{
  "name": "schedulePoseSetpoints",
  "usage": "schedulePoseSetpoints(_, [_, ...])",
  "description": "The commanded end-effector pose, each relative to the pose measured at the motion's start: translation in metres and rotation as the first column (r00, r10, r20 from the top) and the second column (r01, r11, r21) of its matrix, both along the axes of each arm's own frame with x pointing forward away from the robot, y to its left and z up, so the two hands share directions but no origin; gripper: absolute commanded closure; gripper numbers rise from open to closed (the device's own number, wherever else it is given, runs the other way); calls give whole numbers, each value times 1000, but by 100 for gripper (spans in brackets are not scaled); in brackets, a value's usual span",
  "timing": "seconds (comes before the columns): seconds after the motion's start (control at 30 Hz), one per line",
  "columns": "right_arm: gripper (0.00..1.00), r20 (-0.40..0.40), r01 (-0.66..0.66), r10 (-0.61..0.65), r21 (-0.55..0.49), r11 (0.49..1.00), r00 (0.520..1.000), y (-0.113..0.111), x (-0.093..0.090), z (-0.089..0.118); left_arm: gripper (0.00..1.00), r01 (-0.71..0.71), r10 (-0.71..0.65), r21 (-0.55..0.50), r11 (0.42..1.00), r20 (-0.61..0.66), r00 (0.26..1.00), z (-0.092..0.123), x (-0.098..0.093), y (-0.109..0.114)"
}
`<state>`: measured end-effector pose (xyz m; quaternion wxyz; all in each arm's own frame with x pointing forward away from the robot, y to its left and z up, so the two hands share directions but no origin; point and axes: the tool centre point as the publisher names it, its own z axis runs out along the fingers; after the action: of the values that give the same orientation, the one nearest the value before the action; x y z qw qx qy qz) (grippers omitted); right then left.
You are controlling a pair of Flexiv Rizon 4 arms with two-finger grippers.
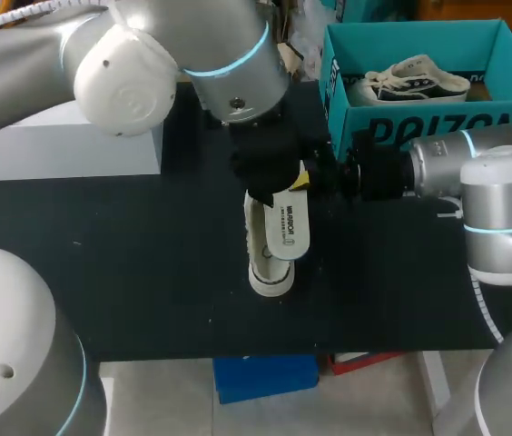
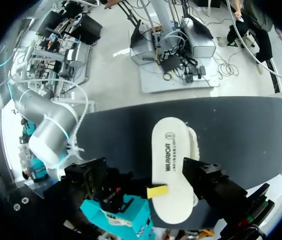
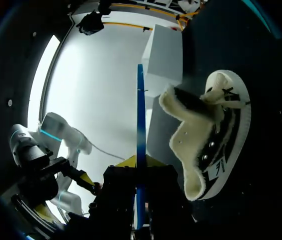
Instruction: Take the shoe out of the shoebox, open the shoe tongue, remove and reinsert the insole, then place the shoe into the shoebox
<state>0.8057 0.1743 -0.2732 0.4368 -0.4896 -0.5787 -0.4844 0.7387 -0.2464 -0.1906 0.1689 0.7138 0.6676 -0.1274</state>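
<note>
Head view: the shoe (image 1: 270,268) stands near the middle of the worktop (image 1: 129,263), toe toward the far edge. The white insole (image 1: 290,227) hangs tilted over it. The right gripper (image 1: 301,179) comes in from the right edge and pinches the insole's far end. The left gripper (image 1: 265,173) hangs over the shoe's toe end. The teal shoebox (image 1: 419,113) sits at the far right corner with a second shoe (image 1: 415,80) inside. A white box (image 1: 65,145) stands at the far left.

Left wrist view: the insole lies ahead, printed side up, hiding most of the shoe; fleece lining shows along one side. One yellow tip of the right gripper presses on the insole's face.

Right wrist view: the insole shows edge-on as a thin blue line, clamped between both yellow tips. Beside it the shoe rests on the worktop with its tongue folded out, and the fleece-lined opening holds no insole. The left gripper's fingers (image 3: 83,177) stand wide apart around nothing, well apart from the shoe.
</note>
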Motion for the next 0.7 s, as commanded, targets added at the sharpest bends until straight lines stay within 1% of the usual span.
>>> schedulePoseSetpoints(0.03, [100,0,2,-2,-1,1000,1000,1,0,-1,0,34,-9,-527,849,50,999,0,-10,26])
schedulePoseSetpoints(0.07, [100,0,2,-2,-1,1000,1000,1,0,-1,0,45,-26,-593,804,40,999,0,-11,25])
schedulePoseSetpoints(0.1, [100,0,2,-2,-1,1000,1000,1,0,-1,0,53,-36,-630,774,39,999,1,-12,25])
schedulePoseSetpoints(0.13, [100,0,2,-2,-1,1000,1000,1,0,-1,0,51,-51,-680,732,20,999,1,-13,25])
schedulePoseSetpoints(0.7, [100,0,2,-2,-1,1000,1000,1,0,-1,0,51,-51,-680,732,20,999,1,-13,25])
